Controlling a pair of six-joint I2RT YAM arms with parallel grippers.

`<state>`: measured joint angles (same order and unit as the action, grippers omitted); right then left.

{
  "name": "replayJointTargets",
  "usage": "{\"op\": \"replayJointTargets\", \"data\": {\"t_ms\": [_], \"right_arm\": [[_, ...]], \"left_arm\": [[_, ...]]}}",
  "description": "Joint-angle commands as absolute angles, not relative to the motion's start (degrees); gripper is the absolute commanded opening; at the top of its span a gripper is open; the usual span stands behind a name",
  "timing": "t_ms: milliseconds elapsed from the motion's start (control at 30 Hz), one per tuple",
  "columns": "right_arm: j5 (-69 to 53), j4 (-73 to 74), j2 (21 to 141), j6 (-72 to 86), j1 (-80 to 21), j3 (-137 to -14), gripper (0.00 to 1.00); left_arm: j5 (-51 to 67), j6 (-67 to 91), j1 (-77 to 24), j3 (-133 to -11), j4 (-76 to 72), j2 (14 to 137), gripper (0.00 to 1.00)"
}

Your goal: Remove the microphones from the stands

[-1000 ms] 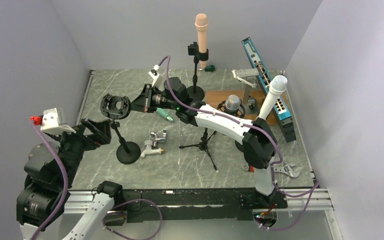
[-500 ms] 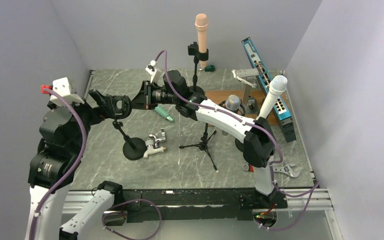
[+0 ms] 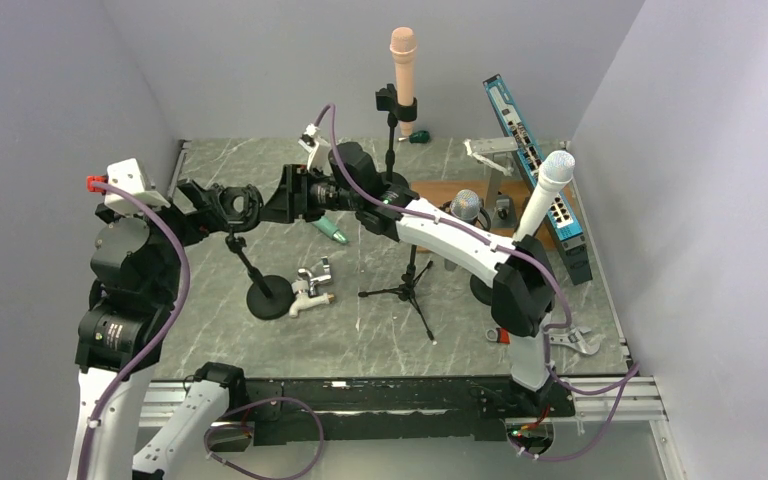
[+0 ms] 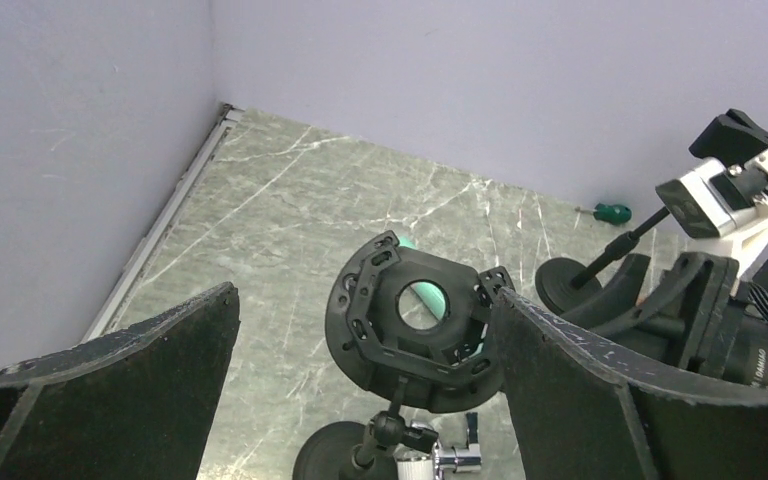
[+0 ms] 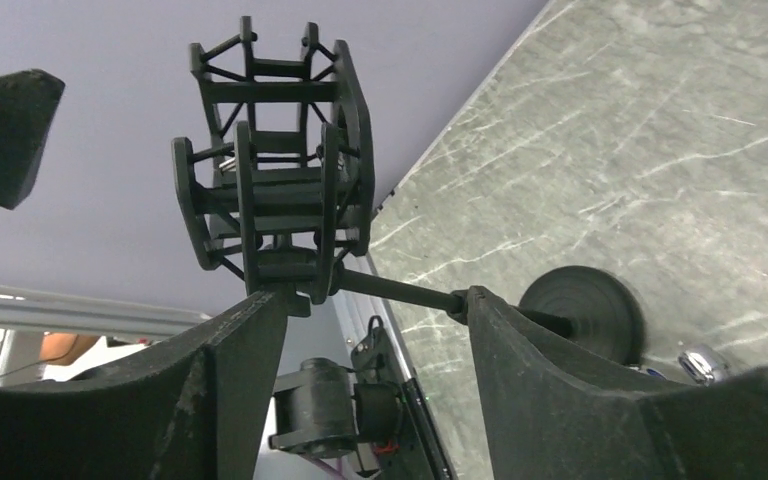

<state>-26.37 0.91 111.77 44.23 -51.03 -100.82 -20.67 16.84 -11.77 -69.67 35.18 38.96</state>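
An empty black shock mount [image 3: 232,205] tops a short stand with a round base [image 3: 270,298]. A teal microphone [image 3: 332,230] lies on the table behind it and shows through the mount's ring [image 4: 425,297] in the left wrist view. My left gripper [image 3: 198,200] is open at the mount's left, its wide jaws either side of the mount [image 4: 415,320]. My right gripper [image 3: 272,200] is open at the mount's right. Nothing is between its fingers, and the stand's rod [image 5: 400,290] crosses just past their tips, below the mount [image 5: 270,200].
A peach microphone [image 3: 403,60] stands on a stand at the back, and a white one [image 3: 545,190] at the right. A silver one [image 3: 465,207] sits on a tripod. A chrome fitting [image 3: 312,280] lies beside the round base. A wrench [image 3: 575,343] and a network switch [image 3: 540,180] are at the right.
My right gripper has gone from shut to open beside the mount. My left arm has moved over to the mount. The stand has shifted slightly right.
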Motion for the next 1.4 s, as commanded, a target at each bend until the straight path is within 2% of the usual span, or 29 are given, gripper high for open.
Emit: {"op": "replayJointTargets", "data": {"t_ms": [0,167,433,567,700,867,1367], "right_arm": [[-23.9,2.0,106.1,41.2,-50.8,-99.9,0.70],[-24.3,0.9,104.3,39.9,-50.8,-96.9,0.76],[-21.2,0.6,98.3,36.5,-50.2,-90.4,0.82],[-21.6,-2.1,95.1,36.8,-49.2,-86.1,0.84],[-21.8,-3.1,91.7,36.6,-48.9,-82.4,0.84],[-20.9,-4.0,87.2,35.9,-49.0,-78.6,0.85],[-19.0,-5.1,81.8,33.9,-48.9,-73.7,0.88]], "left_arm": [[-17.5,16.0,-10.2,-70.0,32.8,38.8,0.99],[-15.0,16.7,-10.1,-70.8,37.9,36.3,0.99],[-6.1,15.6,-10.1,-62.1,45.7,29.5,0.96],[-2.0,17.2,-10.1,-58.5,45.8,29.9,0.86],[-5.2,22.4,-10.1,-57.5,43.9,29.5,0.73],[-9.3,27.9,-10.1,-57.1,41.2,30.2,0.76],[-8.8,31.3,-10.1,-56.6,35.2,35.1,0.55]]}}
